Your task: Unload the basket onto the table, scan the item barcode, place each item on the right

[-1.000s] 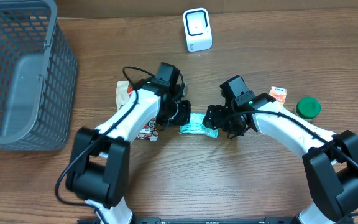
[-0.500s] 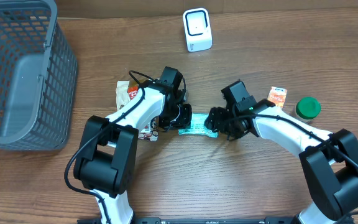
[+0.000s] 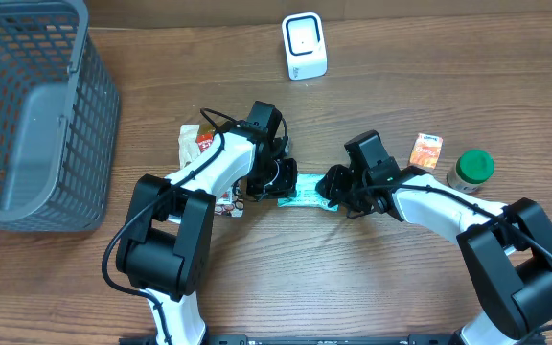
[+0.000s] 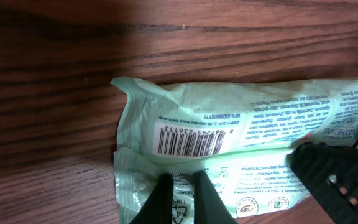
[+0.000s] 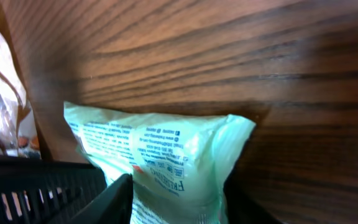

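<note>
We see open wood on the table [image 3: 401, 287] between the white scanner [image 3: 304, 45] and the green packet [image 3: 305, 195], which lies flat in front of the scanner and well apart from it. The grey basket [image 3: 27, 105] closes off the scanner's far left, and a green-lidded jar [image 3: 473, 168] and an orange box [image 3: 427, 150] sit to its front right. The left gripper [image 4: 180, 186] presses down on the packet just beside the barcode [image 4: 191, 140], fingers pressed together. The right gripper [image 5: 179, 199] straddles the other end, fingers partly spread, and we cannot tell whether they press it.
</note>
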